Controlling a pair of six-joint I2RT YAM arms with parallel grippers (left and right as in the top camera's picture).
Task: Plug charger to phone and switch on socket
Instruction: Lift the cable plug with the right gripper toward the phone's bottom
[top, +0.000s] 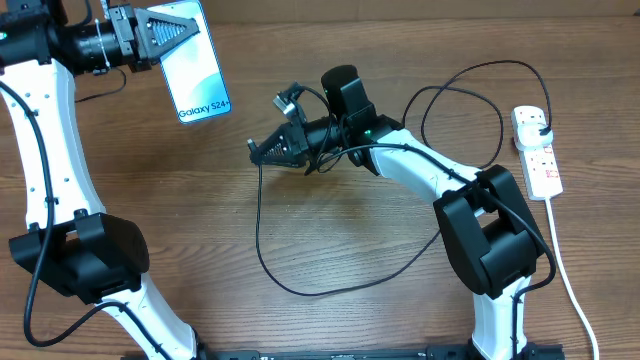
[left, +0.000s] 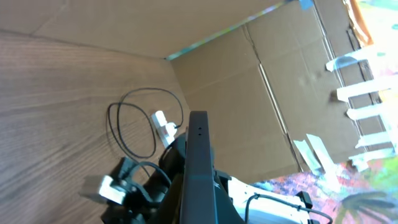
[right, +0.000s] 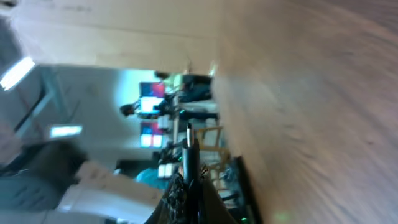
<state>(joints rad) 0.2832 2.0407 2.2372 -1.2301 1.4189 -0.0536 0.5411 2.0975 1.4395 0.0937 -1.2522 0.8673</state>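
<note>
Item 1, near edge of the brown wooden table (top: 150, 200): slack loop of the long thin black charger cable (top: 259, 210), lying flat.

Item 2, middle of the surface: right gripper (top: 262, 150), pinched tight on the cable's connector end. My right wrist view is blurred, showing only a thin dark tip between the fingers.

Item 3, right edge: white elongated power strip (top: 540, 160) with red-marked switches, its thick white cord (top: 565, 270) running to the near edge. The cable's white plug head appears seated in an outlet. I cannot tell the switch position.

Item 4, far left corner: slim smartphone with a light blue screen (top: 200, 80), face up, clamped by my closed left gripper (top: 175, 35).

Status, as I judge it: both pieces are gripped and the mains end looks done. Connector and phone are well apart, so mating them and pressing the switch remain.
</note>
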